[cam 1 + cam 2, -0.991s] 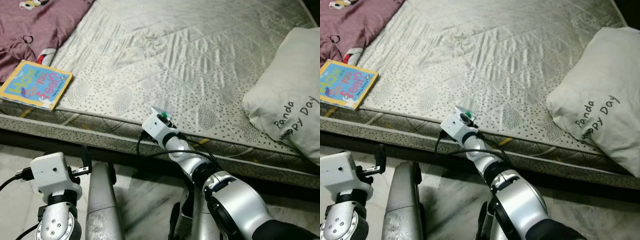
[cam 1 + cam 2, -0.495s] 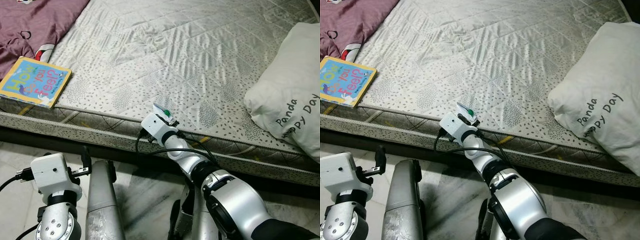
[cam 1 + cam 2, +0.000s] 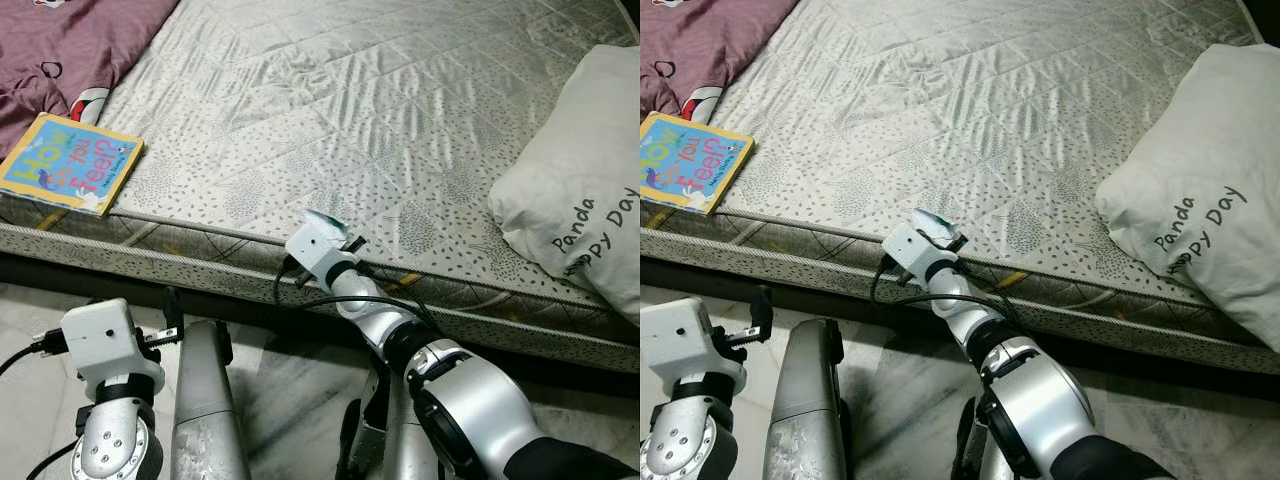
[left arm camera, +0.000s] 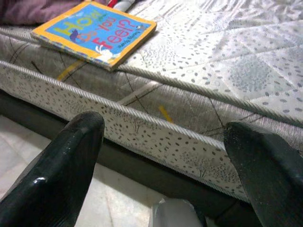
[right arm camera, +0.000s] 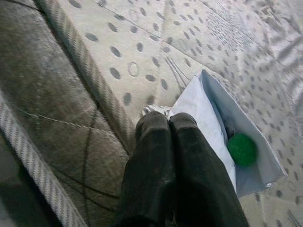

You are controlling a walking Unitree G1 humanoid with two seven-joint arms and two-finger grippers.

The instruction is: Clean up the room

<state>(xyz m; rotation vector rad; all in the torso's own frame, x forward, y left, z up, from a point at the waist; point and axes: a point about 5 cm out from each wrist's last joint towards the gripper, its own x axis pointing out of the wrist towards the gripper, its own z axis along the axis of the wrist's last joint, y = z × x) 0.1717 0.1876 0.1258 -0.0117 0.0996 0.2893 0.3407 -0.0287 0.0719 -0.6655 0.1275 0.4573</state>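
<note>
The two head views look forward and down on the bed (image 3: pixel 330 110) from beyond its near edge, sharing the book (image 3: pixel 68 163) and pillow (image 3: pixel 1200 190). The left wrist view sits low, facing that edge. The right wrist view hovers close over it.

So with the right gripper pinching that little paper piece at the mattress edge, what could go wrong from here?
The right gripper holds the pale paper piece by one corner, fingers pressed together; so thin a pinch might slip or tear. The green blob lies in the paper's fold and could roll out onto the mattress or over its edge. The open left gripper sits low beside the mattress, short of the book, so a later reach might catch the mattress edge.
</note>
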